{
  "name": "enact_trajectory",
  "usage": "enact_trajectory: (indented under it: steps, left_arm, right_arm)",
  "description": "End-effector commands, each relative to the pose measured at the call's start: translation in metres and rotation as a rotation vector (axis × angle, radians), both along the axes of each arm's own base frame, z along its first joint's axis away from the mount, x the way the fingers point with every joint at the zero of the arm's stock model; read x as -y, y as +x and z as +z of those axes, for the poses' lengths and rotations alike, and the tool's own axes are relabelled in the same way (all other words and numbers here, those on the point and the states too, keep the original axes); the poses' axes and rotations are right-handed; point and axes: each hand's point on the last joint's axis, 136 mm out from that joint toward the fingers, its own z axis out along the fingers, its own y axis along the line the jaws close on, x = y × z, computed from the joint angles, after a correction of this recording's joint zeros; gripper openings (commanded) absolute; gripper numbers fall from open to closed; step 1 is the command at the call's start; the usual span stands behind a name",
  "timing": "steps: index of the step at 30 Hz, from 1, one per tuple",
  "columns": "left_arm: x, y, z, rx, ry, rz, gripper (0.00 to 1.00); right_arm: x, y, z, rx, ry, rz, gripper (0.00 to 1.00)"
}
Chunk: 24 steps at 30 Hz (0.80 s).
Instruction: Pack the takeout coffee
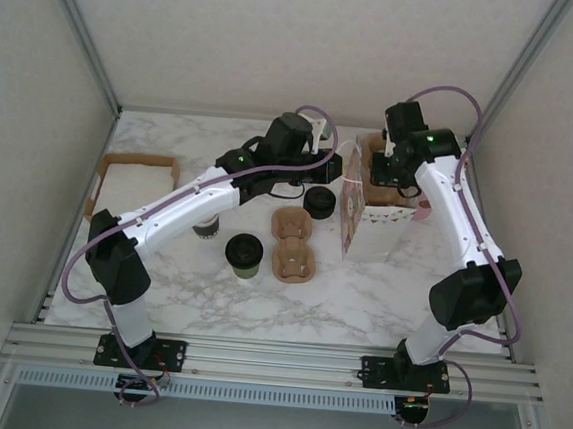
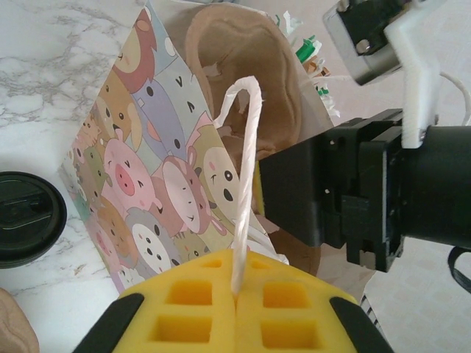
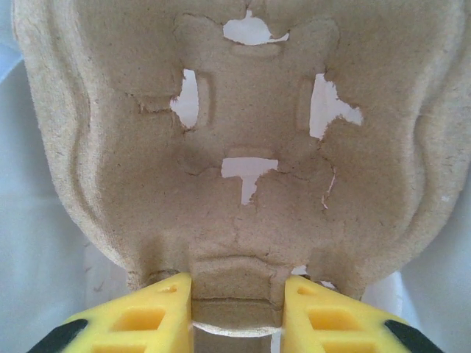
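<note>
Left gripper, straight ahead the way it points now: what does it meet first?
Probably the printed wall of the cartoon-animal bag, just beyond the white handle the left gripper is shut on. Depth is unclear; the cardboard carrier lies inside.

Rough, matt, fibrous moulded pulp for the carrier (image 3: pixel 235 147), smooth printed paper with a faint sheen for the bag (image 2: pixel 147 184), twisted white cord for its handle (image 2: pixel 246 184), matt yellow plastic for the finger pads (image 2: pixel 217 309), smooth black plastic for the lid (image 2: pixel 26 217), smooth marble-patterned table (image 2: pixel 44 73).

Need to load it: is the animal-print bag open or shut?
Open: the bag gapes, cardboard carrier inside its mouth; left fingers pinch its handle.
</note>
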Motion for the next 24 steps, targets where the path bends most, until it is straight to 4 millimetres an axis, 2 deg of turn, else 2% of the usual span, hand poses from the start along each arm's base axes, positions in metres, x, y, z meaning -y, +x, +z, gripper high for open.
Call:
enact_trajectory:
  steps: [1, 11, 24]
  left_arm:
    - [-0.010, 0.000, 0.015, 0.022, -0.022, 0.026, 0.04]
    - [-0.010, 0.001, 0.013, 0.020, -0.021, 0.026, 0.04]
    - [-0.012, 0.001, 0.013, 0.018, -0.026, 0.031, 0.04]
  right_arm:
    - [-0.002, 0.002, -0.011, -0.015, -0.013, 0.003, 0.28]
    - [-0.005, 0.001, -0.030, -0.062, -0.022, 0.015, 0.28]
    - [-0.008, 0.000, -0.072, -0.149, -0.035, 0.000, 0.28]
